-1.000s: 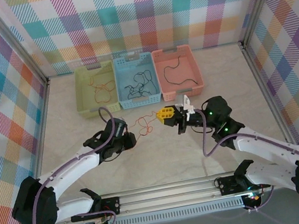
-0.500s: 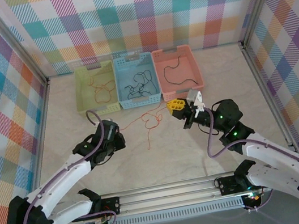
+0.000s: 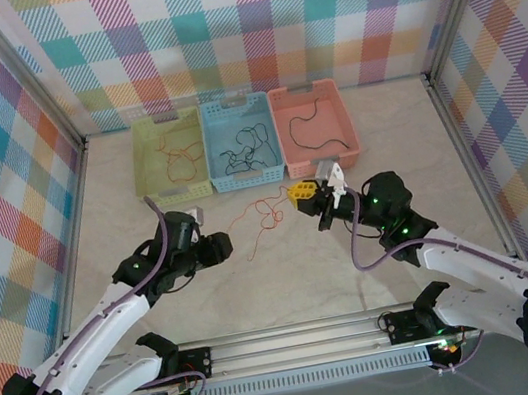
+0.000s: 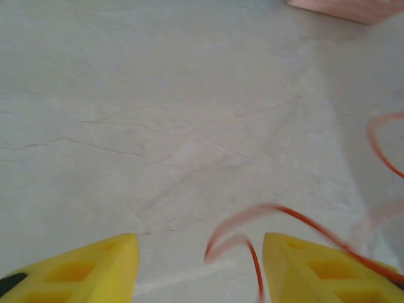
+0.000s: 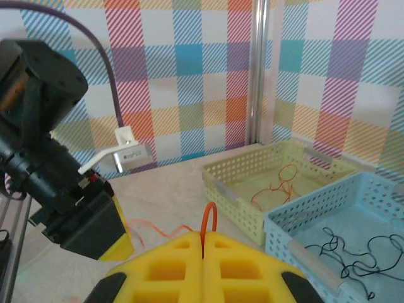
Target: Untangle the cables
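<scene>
An orange-red cable (image 3: 265,214) lies in loose curls on the table between my two grippers. My right gripper (image 3: 297,195) is shut on it, and a small loop of the cable (image 5: 208,221) sticks up from between the closed yellow fingers (image 5: 170,268). My left gripper (image 3: 217,249) stands open to the left of the curls. In the left wrist view the cable's blurred free end (image 4: 297,218) hangs between the spread yellow fingers (image 4: 82,271) without being pinched. Another orange cable (image 3: 176,156) lies in the green basket, a dark cable (image 3: 241,151) in the blue one, a black cable (image 3: 311,129) in the pink one.
Three baskets stand in a row at the back: green (image 3: 149,166), blue (image 3: 212,155) and pink (image 3: 339,114). Checked walls close the table on three sides. Bare table surface lies in front of the grippers, towards the arm bases.
My left gripper has opened and let the orange-red cable's end go. The stretched cable has slackened into curls. My right gripper has shifted a little left, still holding the cable.
</scene>
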Robot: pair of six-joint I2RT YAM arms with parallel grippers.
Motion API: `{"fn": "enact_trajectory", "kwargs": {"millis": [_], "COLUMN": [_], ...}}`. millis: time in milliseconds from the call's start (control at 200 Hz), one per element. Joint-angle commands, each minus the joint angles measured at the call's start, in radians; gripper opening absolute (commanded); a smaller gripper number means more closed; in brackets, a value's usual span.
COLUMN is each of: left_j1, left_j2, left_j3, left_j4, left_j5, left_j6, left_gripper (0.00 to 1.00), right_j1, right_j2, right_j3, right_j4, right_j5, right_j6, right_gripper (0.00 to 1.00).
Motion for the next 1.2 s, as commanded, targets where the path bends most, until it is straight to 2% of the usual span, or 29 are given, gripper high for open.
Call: {"fn": "enact_trajectory", "kwargs": {"millis": [0, 60, 130, 210, 340, 570, 850, 1195], "left_j1": [-0.002, -0.003, -0.006, -0.006, -0.009, -0.037, -0.042, -0.067], "left_j2": [-0.007, -0.004, -0.020, -0.053, -0.064, 0.076, 0.149, 0.158], "left_j3": [0.060, 0.080, 0.086, 0.082, 0.072, 0.169, 0.215, 0.173], "left_j4": [-0.081, -0.141, -0.190, -0.163, 0.118, 0.358, 0.424, 0.527], "left_j5": [0.121, 0.102, 0.025, -0.042, 0.137, 0.225, 0.371, 0.469], "left_j6": [0.030, 0.038, 0.031, 0.009, 0.068, 0.340, 0.474, 0.569], "left_gripper": [0.61, 0.63, 0.63, 0.63, 0.63, 0.64, 0.65, 0.64], "right_j1": [-0.004, -0.004, -0.004, -0.004, -0.004, -0.006, -0.006, -0.007], "right_j2": [0.001, 0.001, -0.001, 0.006, 0.022, 0.024, 0.043, 0.056], "right_j3": [0.037, 0.039, 0.038, 0.040, 0.051, 0.082, 0.110, 0.118], "right_j4": [0.005, -0.004, -0.005, -0.005, -0.008, -0.028, -0.031, -0.018], "right_j5": [-0.034, -0.020, -0.004, -0.007, -0.025, -0.108, -0.190, -0.231], "right_j6": [0.011, 0.011, 0.013, 0.017, 0.043, 0.104, 0.145, 0.164], "right_gripper": [0.00, 0.00, 0.00, 0.00, 0.00, 0.00, 0.00, 0.00]}}
